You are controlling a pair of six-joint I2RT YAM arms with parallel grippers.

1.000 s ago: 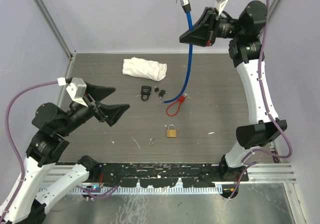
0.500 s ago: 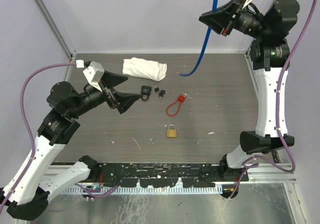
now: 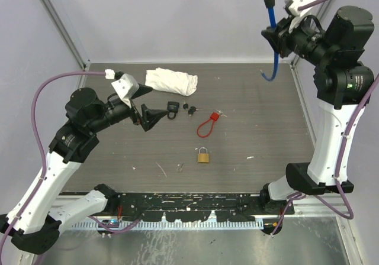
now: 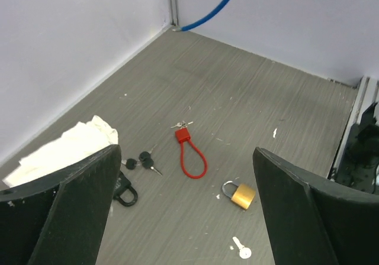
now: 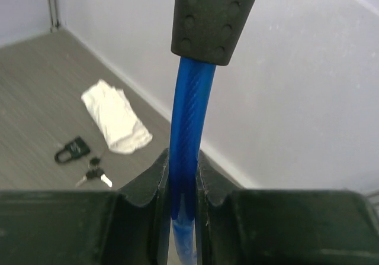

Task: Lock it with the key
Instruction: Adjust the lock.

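From above, the right fingers [image 3: 279, 37] are clenched on the blue cable lock [image 3: 276, 61], held high over the far right corner of the worktop [image 3: 254, 117] with its tail dangling. The left fingers [image 3: 153, 113] are spread wide and empty, hovering near the black padlock [image 3: 172, 108] and the keys [image 3: 189, 107].

The left wrist view shows the red cable lock [image 4: 188, 152], the brass padlock [image 4: 240, 194] and a loose key [image 4: 241, 251] lying apart.

The right wrist view shows the cable pinched just below its black head [image 5: 213, 16]. The cable is probably springy, with a slick sheath and a tendency to swing — gripping close to the head suits it. The keys look light and flat, so they are best pinched by the bow.
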